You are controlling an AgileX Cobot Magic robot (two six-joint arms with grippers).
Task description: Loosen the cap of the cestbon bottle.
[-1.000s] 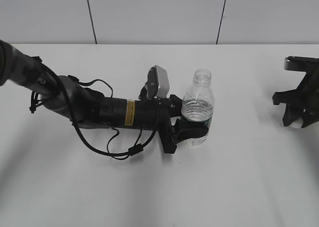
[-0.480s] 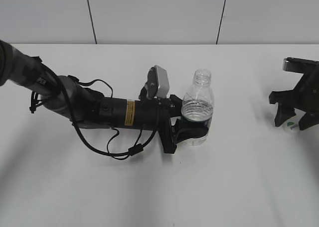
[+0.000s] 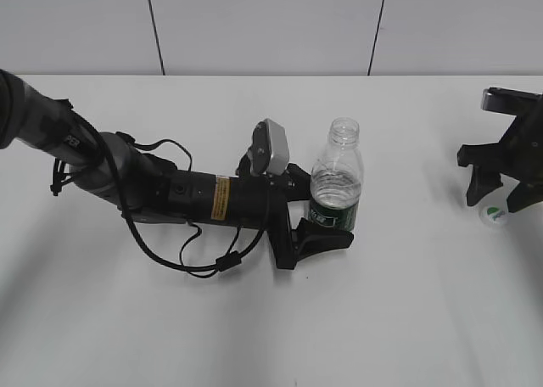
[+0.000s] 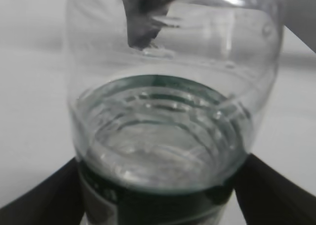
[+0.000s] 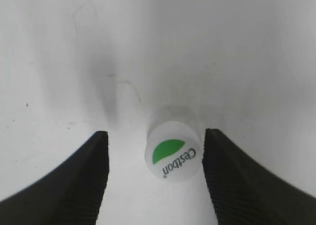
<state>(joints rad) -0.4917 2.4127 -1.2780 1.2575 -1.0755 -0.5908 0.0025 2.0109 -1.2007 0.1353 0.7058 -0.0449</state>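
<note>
The cestbon bottle (image 3: 338, 179) stands upright mid-table with its neck open, part full of water, a dark green label round its lower body. It fills the left wrist view (image 4: 163, 136). My left gripper (image 3: 327, 210) is open, one finger on each side of the bottle's base (image 4: 160, 198), the near finger spread away from it. The cap (image 3: 495, 215), white with a green leaf mark, lies on the table at the far right. My right gripper (image 3: 495, 199) is open just above it, and the cap (image 5: 173, 157) sits loose between the fingers (image 5: 155, 158), closer to the right one.
The left arm and its looping black cable (image 3: 199, 255) lie low across the left half of the white table (image 3: 254, 336). A grey panelled wall (image 3: 263, 22) runs behind the table's far edge.
My left gripper has opened off the bottle. My right gripper has let go of the cap and lifted, and the cap now shows on the table.
</note>
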